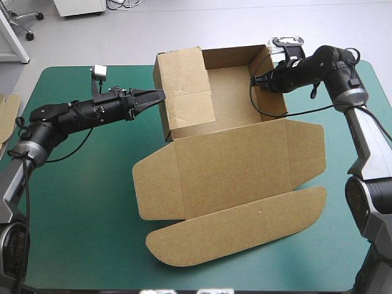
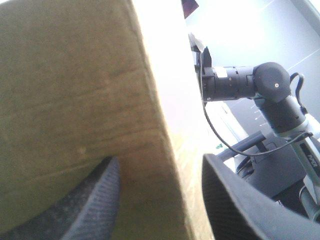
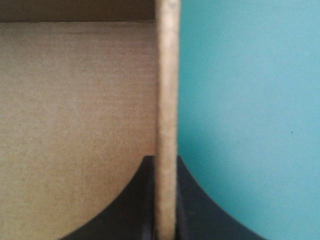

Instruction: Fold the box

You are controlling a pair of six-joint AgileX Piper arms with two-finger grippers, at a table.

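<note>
The brown box (image 1: 236,92) stands at the table's far middle as an open tray, its walls raised and its lid (image 1: 245,162) flat toward the front, ending in a rounded flap (image 1: 239,226). My left gripper (image 1: 160,94) is at the top edge of the left wall. In the left wrist view the left gripper (image 2: 161,160) has its fingers apart with the wall of the box (image 2: 65,90) between them. My right gripper (image 1: 256,79) is on the right wall. In the right wrist view the right gripper (image 3: 166,160) is pinched on that wall's edge (image 3: 166,75).
An edge of more brown board (image 1: 6,113) shows at the table's left edge. The teal-green cover (image 1: 73,202) lies bare left of and in front of the box. The right arm (image 2: 240,82) shows beyond the wall in the left wrist view.
</note>
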